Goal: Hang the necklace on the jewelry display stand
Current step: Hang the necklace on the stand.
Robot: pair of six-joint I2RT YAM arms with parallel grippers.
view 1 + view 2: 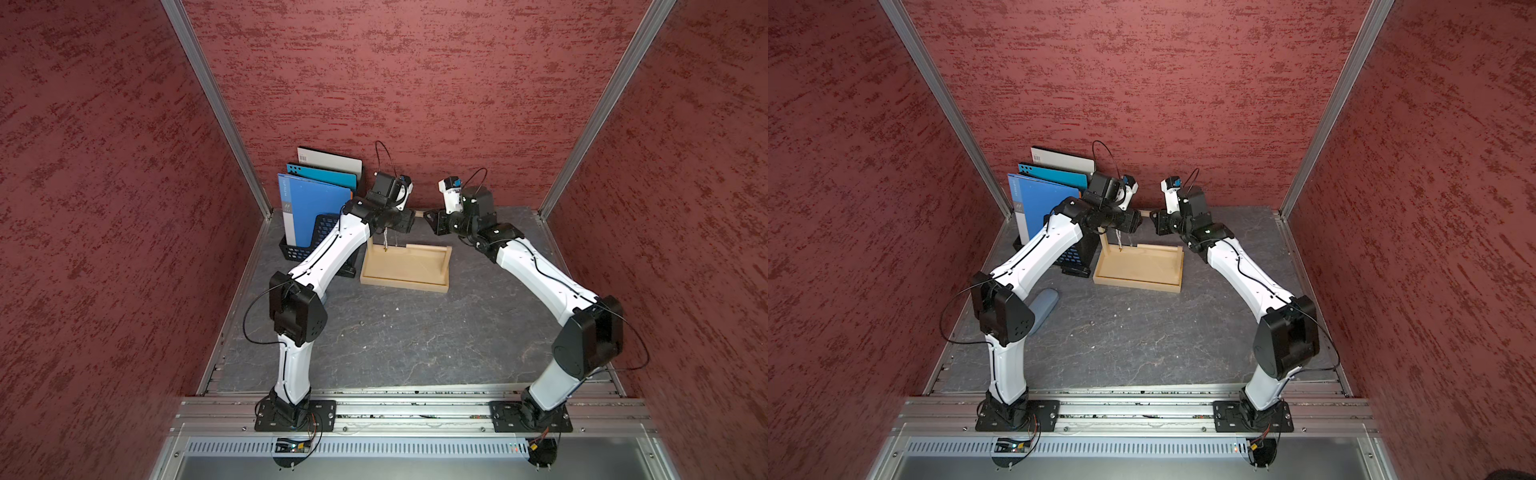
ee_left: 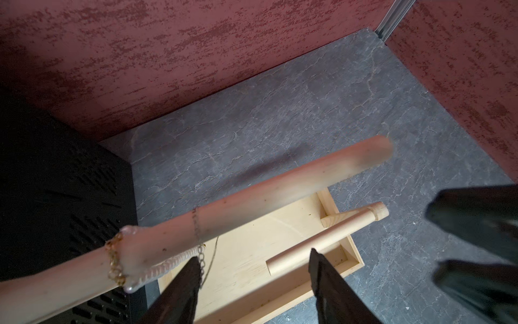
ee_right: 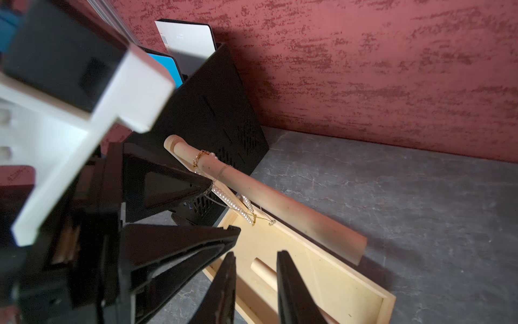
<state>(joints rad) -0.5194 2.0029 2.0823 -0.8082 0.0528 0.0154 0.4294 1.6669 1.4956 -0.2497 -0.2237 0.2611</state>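
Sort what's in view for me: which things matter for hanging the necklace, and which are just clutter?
Job: necklace, draped over the long dowel; jewelry display stand; left gripper, open beside the chain.
Lying about: black mesh file rack; folders in it; blue-grey object, partly hidden.

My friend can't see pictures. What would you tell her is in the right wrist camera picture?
A pearl necklace hangs over the long dowel of the wooden jewelry display stand, near a black file rack. The left gripper, open, sits right beside the necklace, and the right gripper hangs open and empty above the stand.
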